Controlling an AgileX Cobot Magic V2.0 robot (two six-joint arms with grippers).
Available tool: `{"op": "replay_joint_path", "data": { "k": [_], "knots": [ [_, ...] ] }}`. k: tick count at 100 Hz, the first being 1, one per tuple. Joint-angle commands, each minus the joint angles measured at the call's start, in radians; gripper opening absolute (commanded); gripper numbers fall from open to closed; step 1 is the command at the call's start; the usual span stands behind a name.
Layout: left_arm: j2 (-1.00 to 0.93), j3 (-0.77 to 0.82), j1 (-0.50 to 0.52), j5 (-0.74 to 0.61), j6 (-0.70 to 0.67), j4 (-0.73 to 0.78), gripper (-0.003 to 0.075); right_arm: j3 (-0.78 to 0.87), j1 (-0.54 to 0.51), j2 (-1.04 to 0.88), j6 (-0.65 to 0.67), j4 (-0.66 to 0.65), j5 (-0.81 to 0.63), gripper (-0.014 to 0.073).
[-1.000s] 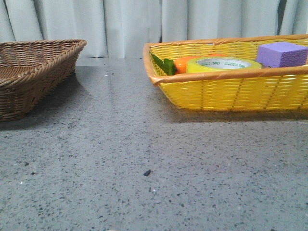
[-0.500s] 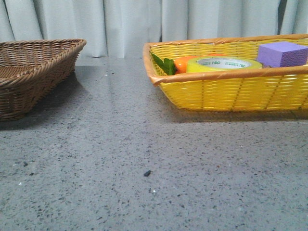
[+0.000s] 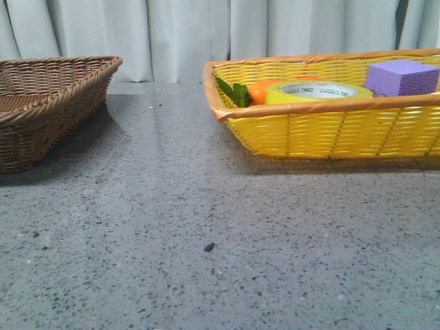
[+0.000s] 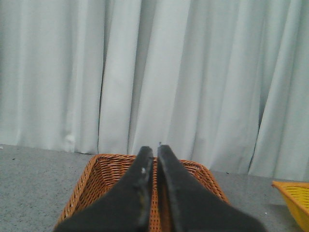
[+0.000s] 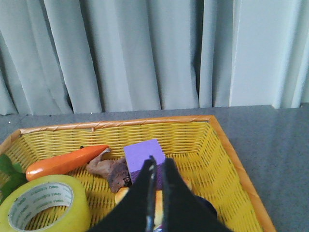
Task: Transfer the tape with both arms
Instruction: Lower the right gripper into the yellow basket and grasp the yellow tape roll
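The yellow tape roll (image 3: 318, 92) with a white core and green lettering lies flat in the yellow basket (image 3: 330, 130) at the right. It also shows in the right wrist view (image 5: 43, 204). My right gripper (image 5: 158, 163) is shut and empty, held above the basket over the purple foam block (image 5: 143, 154), to the side of the tape. My left gripper (image 4: 155, 150) is shut and empty, held above the brown wicker basket (image 4: 96, 183). Neither gripper shows in the front view.
A brown wicker basket (image 3: 48, 103) stands at the left of the grey speckled table (image 3: 206, 227). The yellow basket also holds an orange carrot (image 5: 65, 162) with green leaves (image 3: 232, 91), a brownish object (image 5: 113, 171) and the purple block (image 3: 402, 77). Grey curtains hang behind.
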Motion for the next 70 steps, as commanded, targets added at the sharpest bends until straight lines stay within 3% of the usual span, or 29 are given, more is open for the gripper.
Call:
{"op": "replay_joint_path", "data": {
  "k": [1, 18, 38, 45, 70],
  "knots": [
    [0.064, -0.087, -0.004, -0.024, -0.006, -0.001, -0.0021, -0.145, 0.025, 0.112, -0.003, 0.002, 0.06, -0.0067],
    [0.158, -0.159, -0.004, 0.01, -0.006, 0.002, -0.0021, -0.402, 0.162, 0.374, -0.005, 0.002, 0.336, -0.0015],
    [0.208, -0.188, -0.004, 0.013, -0.006, 0.006, -0.0021, -0.676, 0.352, 0.673, -0.03, 0.002, 0.565, 0.0303],
    [0.209, -0.188, -0.004, 0.013, -0.006, 0.006, -0.0021, -0.763, 0.402, 0.775, -0.03, 0.002, 0.64, 0.037],
    [0.209, -0.188, -0.004, 0.013, -0.006, 0.006, -0.0021, -1.054, 0.511, 1.106, -0.036, 0.002, 0.913, 0.0372]
  ]
}}
